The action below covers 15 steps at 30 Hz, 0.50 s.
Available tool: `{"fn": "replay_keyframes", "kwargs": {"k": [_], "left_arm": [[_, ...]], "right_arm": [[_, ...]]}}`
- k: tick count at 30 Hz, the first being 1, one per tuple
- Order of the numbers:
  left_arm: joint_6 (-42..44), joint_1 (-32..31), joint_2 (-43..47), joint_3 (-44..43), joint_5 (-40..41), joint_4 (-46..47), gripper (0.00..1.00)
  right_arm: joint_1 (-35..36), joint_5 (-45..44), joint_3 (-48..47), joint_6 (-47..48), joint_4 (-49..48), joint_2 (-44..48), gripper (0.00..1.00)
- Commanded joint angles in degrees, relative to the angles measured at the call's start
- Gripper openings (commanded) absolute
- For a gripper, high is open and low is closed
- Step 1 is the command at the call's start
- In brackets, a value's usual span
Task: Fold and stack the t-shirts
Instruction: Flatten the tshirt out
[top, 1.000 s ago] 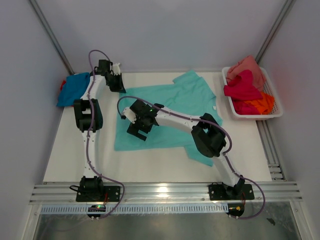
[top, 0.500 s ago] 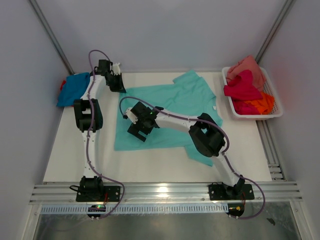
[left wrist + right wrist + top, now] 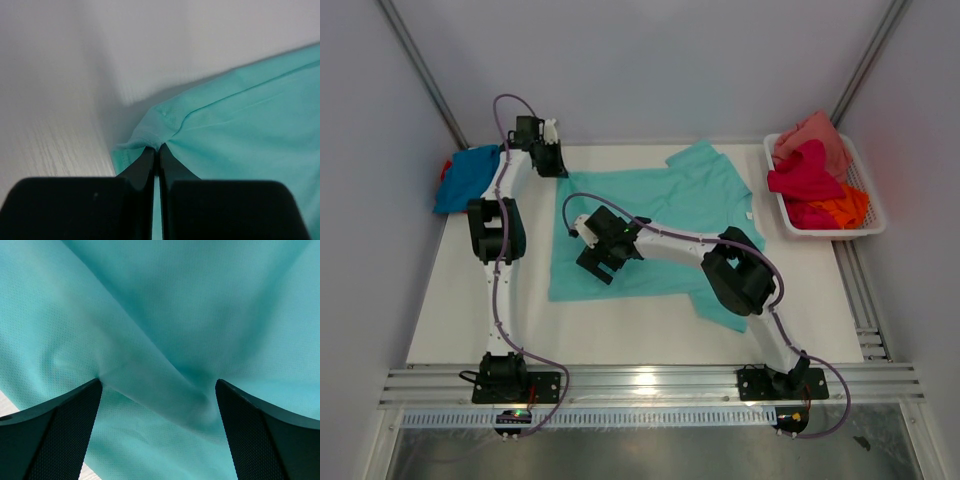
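The large mint-teal t-shirt (image 3: 680,215) lies spread on the white table. My left gripper (image 3: 556,166) is at the shirt's far-left corner and is shut on a bunched bit of its hem (image 3: 150,137); its closed fingers (image 3: 145,165) show in the left wrist view. My right gripper (image 3: 595,262) is open over the shirt's left part, its fingertips (image 3: 75,405) pressed on the cloth (image 3: 165,315) with a raised fold between them. A blue t-shirt (image 3: 468,175) lies at the table's far-left edge with a bit of red cloth (image 3: 446,168) under it.
A white mesh basket (image 3: 825,233) at the far right holds salmon pink (image 3: 815,130), magenta (image 3: 805,175) and orange (image 3: 840,208) t-shirts. Grey walls close in the left, back and right. A metal rail (image 3: 650,385) runs along the near edge.
My left gripper has moved slightly back and left with the shirt corner, drawing that edge taut. My right gripper has shifted a little on the cloth.
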<state>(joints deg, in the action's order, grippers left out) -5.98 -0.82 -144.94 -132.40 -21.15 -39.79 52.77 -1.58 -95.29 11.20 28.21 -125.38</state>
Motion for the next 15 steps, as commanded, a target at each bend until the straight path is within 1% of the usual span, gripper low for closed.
{"fn": "replay_keyframes", "kwargs": {"k": [1,9,15], "left_arm": [[-3.2,0.0,-0.3,-2.4,3.7,6.0,0.00],[-5.5,0.0,-2.4,-3.4,4.8,10.3,0.00],[-6.4,0.1,-3.0,-3.5,7.6,12.8,0.00]], "right_arm": [[0.2,-3.1,3.2,0.1,2.4,-0.5,0.99],[0.2,-3.3,5.3,-0.4,1.9,0.5,0.99],[0.2,-3.4,6.2,-0.4,1.5,0.8,0.99]]}}
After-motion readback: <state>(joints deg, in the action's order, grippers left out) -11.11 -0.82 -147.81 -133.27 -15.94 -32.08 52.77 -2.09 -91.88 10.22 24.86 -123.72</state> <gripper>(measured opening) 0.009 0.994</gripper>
